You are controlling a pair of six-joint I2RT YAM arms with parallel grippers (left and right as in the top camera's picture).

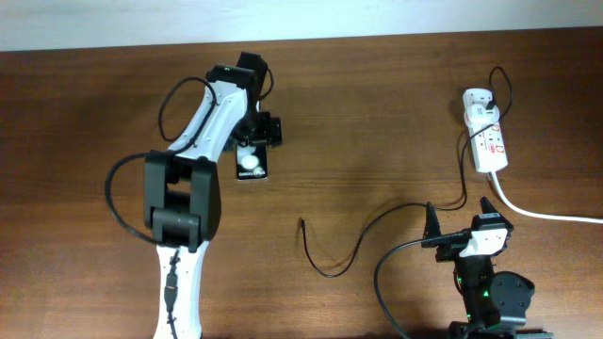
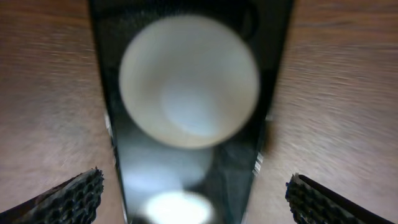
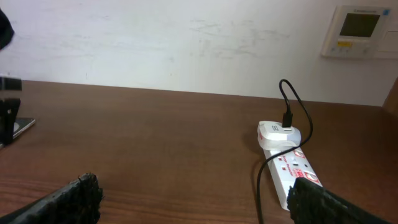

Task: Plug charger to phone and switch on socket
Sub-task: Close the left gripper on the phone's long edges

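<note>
The glossy black phone, two round white reflections on its screen, lies flat, left of centre. The left gripper hangs over its far end, fingers spread wide. The right gripper sits near right, likewise spread.

A dark wooden table spans the overhead frame, and in the right wrist view a white wall crosses the top, with a pale screened panel at upper right.

On the left gripper the fingers look matt black and ribbed. Between them the phone has a glossy, mirror-like screen. The table beneath shows brown wood grain, softly sheened. Ahead of the right gripper, the socket looks like smooth white plastic.
</note>
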